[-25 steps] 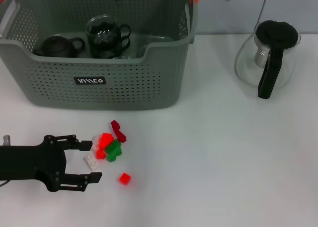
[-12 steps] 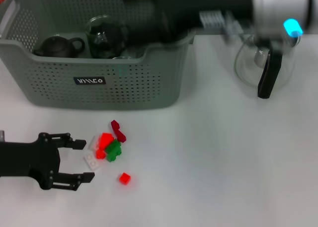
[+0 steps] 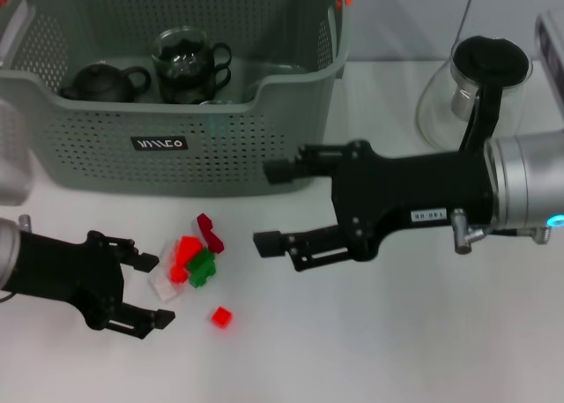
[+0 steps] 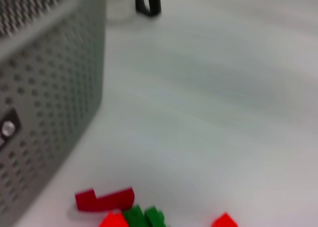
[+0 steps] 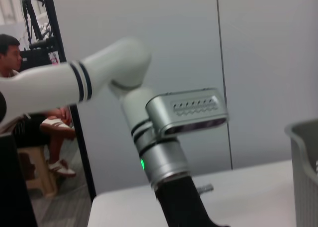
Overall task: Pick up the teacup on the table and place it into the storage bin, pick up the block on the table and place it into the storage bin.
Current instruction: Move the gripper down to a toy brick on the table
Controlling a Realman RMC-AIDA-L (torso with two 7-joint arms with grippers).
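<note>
A small heap of red, green and dark red blocks [image 3: 196, 255] lies on the white table in front of the storage bin [image 3: 220, 152]. A pale block [image 3: 161, 285] and a lone red block [image 3: 220, 317] lie beside the heap. My left gripper [image 3: 159, 290] is open at the heap's left edge, its fingers either side of the pale block. My right gripper [image 3: 273, 207] hangs open and empty just right of the heap. Stacked glass teacups [image 3: 187, 63] stand inside the bin. The left wrist view shows the bin wall [image 4: 44, 88], the dark red block [image 4: 104, 198] and a green block [image 4: 144, 217].
A dark teapot [image 3: 101, 81] sits in the bin beside the teacups. A glass pot with a black lid and handle [image 3: 480, 94] stands at the back right of the table. In the right wrist view the white left arm [image 5: 99, 83] and a seated person [image 5: 20, 103] show.
My right arm has swung across from over the bin to above the table beside the blocks, open and empty. My left gripper has barely shifted and stays open.
</note>
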